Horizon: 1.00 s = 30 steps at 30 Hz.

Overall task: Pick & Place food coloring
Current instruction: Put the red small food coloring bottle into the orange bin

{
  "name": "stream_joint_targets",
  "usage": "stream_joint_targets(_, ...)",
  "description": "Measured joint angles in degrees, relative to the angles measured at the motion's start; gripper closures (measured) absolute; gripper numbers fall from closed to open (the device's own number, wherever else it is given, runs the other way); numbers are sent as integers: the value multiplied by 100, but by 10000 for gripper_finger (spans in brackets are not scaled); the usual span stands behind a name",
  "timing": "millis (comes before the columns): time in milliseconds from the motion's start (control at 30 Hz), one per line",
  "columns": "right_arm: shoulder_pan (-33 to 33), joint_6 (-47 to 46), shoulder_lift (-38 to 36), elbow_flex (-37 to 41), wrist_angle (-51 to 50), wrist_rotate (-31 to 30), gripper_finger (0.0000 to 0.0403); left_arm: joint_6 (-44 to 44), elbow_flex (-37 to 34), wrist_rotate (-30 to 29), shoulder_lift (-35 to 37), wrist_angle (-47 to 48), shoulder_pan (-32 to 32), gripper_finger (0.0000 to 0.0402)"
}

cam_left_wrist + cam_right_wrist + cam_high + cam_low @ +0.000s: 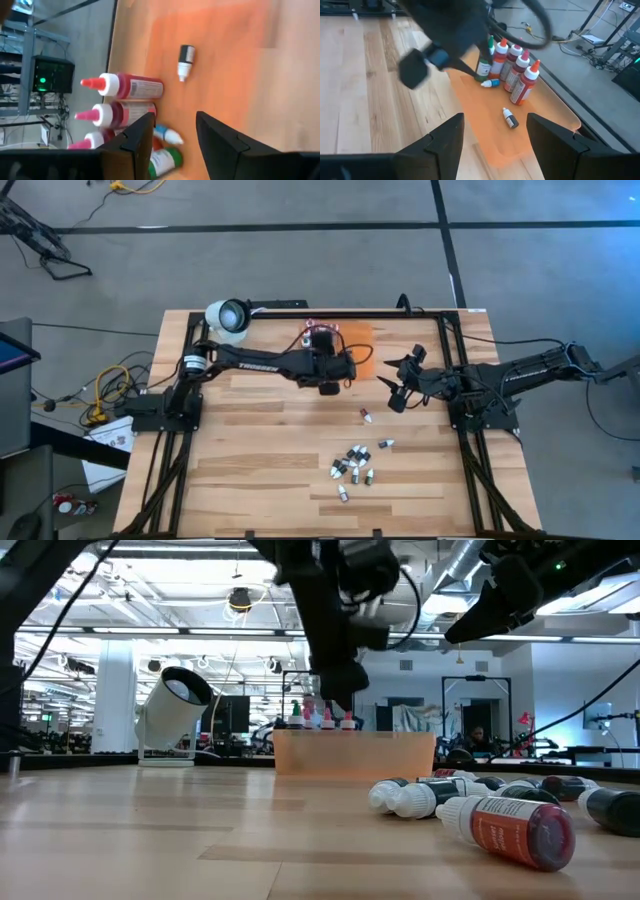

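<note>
— Food coloring bottles [512, 67] stand on the orange mat [520, 130]; more bottles [355, 462] lie on the bench [260, 450].
— Jaws?
— Left gripper [173, 142] and right gripper [495, 145] both open, empty.
— Writing?
— "TROSSEN" on the left arm [260, 360].

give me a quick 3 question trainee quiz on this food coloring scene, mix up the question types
1. True or false: every bottle already stands on the orange mat.
2. Which gripper hangs over the mat? A. left gripper B. right gripper C. neither
3. Fill in: the small dark dropper on the mat is lying ____, apart from the upright red bottles.

Key
1. False: a loose pile of bottles lies on the bare wooden table.
2. A; its fingers are open and empty.
3. On its side.
</note>
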<state>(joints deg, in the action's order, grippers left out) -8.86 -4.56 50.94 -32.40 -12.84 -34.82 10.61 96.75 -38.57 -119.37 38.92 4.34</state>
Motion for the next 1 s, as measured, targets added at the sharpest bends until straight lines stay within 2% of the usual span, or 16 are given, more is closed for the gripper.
stream_joint_targets(233,0,7,0,0,22,-4,194,-965,0,-92,279,1232,-606,260)
stream_joint_targets(400,0,3,0,0,395,8,194,-1555,-17,-95,274,1912,-1003,260)
stream_joint_targets(467,-3,2,0,0,521,137,194,-1777,-101,-132,275,1971,-1120,260)
stream_joint_targets(567,-11,-15,0,0,566,667,194,-2119,-151,-293,269,2312,-1283,260)
stream_joint_targets(667,-13,-59,28,0,586,1073,194,-2499,-172,-528,271,2692,-1426,260)
stream_joint_targets(900,116,53,461,0,743,1092,194,-3619,-651,-1923,275,3957,-1665,260)
stream_joint_targets(1000,269,257,735,0,954,1090,194,-4169,-895,-2253,280,4712,-1621,260)
